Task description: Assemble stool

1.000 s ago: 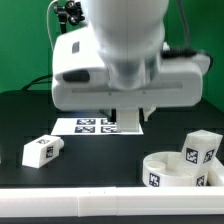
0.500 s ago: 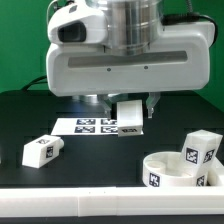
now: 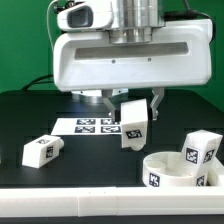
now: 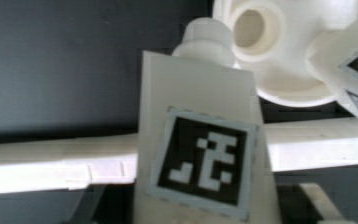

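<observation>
Three white legs show in the exterior view, and one of them is mine: my claw (image 3: 134,104) is pinching the gripped leg (image 3: 133,124) between its two dark fingers. The block hangs tilted over the black counter (image 3: 90,168), a square tag facing the camera. It hangs in front of the near corner of the marker board (image 3: 88,125), which lies flat behind it. Well apart, toward the exterior view's left, the lone leg (image 3: 42,150) lies on its side on the counter. Toward the exterior view's right sits the round seat (image 3: 168,172), rim up, with a tag on its wall. The third leg (image 3: 201,150) rises at its right side, though I cannot tell whether it stands inside the rim or just behind it. A white rail (image 3: 80,205) runs along the front edge. In the wrist view the gripped leg (image 4: 190,100) fills the middle, its tag large and sharp and a rounded peg at its far end. Past that peg is the seat (image 4: 297,72) with a round hollow, and the white rail (image 4: 43,165) crosses behind the leg over the dark counter (image 4: 51,70). My own fingers show at the bottom edge, on both sides of the leg.
</observation>
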Robot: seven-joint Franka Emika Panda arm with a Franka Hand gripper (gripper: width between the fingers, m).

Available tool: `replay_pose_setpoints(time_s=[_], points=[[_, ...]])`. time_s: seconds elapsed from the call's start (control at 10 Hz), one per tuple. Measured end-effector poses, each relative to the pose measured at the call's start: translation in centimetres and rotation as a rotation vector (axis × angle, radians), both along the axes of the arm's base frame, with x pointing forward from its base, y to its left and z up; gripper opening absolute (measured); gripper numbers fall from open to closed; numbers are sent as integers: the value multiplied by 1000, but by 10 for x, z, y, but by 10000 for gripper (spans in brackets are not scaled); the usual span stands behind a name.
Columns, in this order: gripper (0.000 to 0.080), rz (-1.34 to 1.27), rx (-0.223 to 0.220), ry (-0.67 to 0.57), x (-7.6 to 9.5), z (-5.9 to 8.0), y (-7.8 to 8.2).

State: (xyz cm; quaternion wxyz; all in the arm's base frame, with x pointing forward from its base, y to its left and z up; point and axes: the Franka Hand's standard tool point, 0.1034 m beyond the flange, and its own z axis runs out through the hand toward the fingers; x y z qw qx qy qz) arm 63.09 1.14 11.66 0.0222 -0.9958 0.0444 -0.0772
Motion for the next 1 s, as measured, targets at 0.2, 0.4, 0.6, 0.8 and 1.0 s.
replay_pose_setpoints(time_s=[0.2,0.4,0.6,0.8,1.0], points=[[327,7,-21,-157,-1,2,5],[327,2,-42,-298,1,1,3],[327,11,-48,-325,0,-1,4],[327,91,-64,-326,0,0,27],[327,113,-66,-316,-3,-1,37]])
